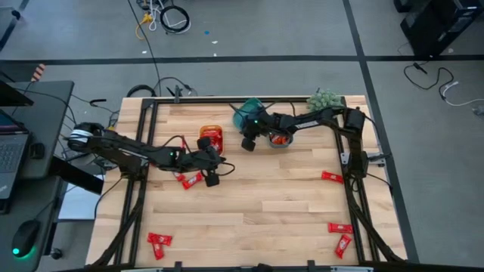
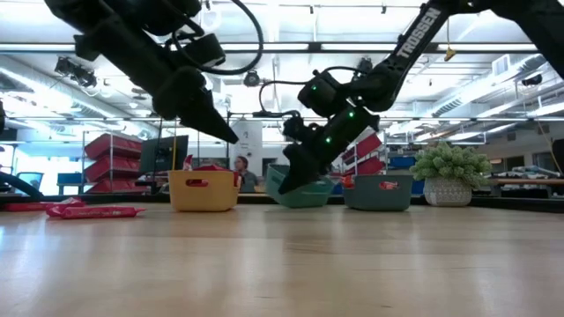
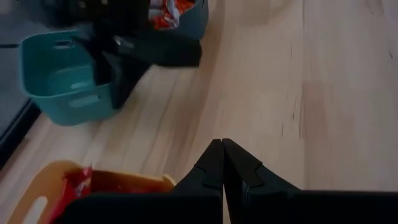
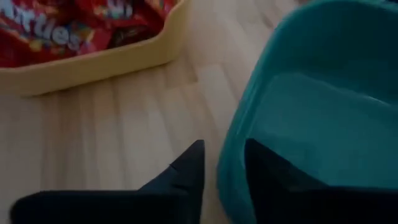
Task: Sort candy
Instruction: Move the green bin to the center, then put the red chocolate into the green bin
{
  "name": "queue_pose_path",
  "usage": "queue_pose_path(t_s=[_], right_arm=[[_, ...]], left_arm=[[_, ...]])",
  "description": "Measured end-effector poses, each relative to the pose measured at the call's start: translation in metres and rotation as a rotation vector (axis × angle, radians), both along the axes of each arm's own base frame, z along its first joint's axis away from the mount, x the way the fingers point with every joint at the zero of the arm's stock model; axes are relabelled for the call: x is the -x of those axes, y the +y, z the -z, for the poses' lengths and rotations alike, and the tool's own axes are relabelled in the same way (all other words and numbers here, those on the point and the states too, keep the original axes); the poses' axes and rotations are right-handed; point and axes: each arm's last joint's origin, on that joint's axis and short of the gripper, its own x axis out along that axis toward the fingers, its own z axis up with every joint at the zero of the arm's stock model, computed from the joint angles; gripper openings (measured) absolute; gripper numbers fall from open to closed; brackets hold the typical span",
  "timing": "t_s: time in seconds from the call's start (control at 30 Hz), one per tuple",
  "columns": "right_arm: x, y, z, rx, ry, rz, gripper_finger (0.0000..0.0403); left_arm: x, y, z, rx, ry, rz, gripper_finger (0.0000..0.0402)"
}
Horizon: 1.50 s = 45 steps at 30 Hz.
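Observation:
Red wrapped candies lie loose on the table: two candies (image 1: 193, 180) beside my left gripper, others near the right edge (image 1: 331, 177) and the near-left corner (image 1: 159, 239). More fill the yellow-orange bin (image 1: 211, 138) (image 4: 93, 56) and a grey-blue bin (image 1: 280, 139). My left gripper (image 1: 212, 180) (image 3: 222, 146) is shut and holds nothing; it hovers above the table (image 2: 231, 136). My right gripper (image 1: 247, 143) (image 4: 221, 152) is open at the teal bin (image 1: 244, 113) (image 3: 59, 87), astride its wall. My right gripper comes down on the teal bin's wall (image 4: 233, 168) on the side nearest the yellow-orange bin. One finger (image 4: 267, 171) stands inside the bin, the other (image 4: 186, 168) outside. I cannot tell whether they touch the wall.
A green plant (image 1: 327, 98) (image 2: 451, 165) stands at the far-right corner. Further candies lie near the right near corner (image 1: 339, 227) (image 1: 343, 245). The three bins stand in a row along the far side. Bare wood spreads over the table's middle and near half.

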Motion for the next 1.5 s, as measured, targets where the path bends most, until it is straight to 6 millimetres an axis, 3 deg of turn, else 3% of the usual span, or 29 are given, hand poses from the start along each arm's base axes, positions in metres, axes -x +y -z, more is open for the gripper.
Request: queue_pose_path(t_s=[0.2,0.4,0.6,0.77,0.93,1.13,1.33,1.5], right_arm=[[-0.002,0.017,-0.009,0.019,0.033,-0.093,0.001],[0.004,0.044,-0.023,-0.018,0.105,-0.299,0.0013],[0.014,0.074,-0.027,-0.001,0.213,-0.644,0.0006],[0.017,0.088,-0.024,0.007,0.289,-0.707,0.0015],[0.016,0.1,-0.024,0.028,0.331,-0.653,0.0049],[0.007,0.109,-0.035,-0.002,0.318,-0.576,0.0132],[-0.004,0.12,-0.064,0.001,0.331,-0.577,0.0203],[0.008,0.133,-0.103,-0.064,0.448,-0.579,0.0215]], left_arm=[[0.002,-0.002,-0.002,-0.006,0.003,0.007,0.0],[0.004,-0.002,-0.005,-0.007,-0.001,0.009,0.0],[0.001,-0.012,-0.013,-0.008,-0.078,0.092,0.0],[0.0,-0.014,-0.014,-0.011,-0.086,0.11,0.0],[0.0,-0.014,-0.014,-0.013,-0.087,0.112,0.0],[0.0,-0.014,-0.015,-0.028,-0.088,0.122,0.0],[0.0,-0.013,-0.015,-0.035,-0.087,0.125,0.0],[-0.003,-0.014,-0.02,-0.082,-0.157,0.164,0.0]])
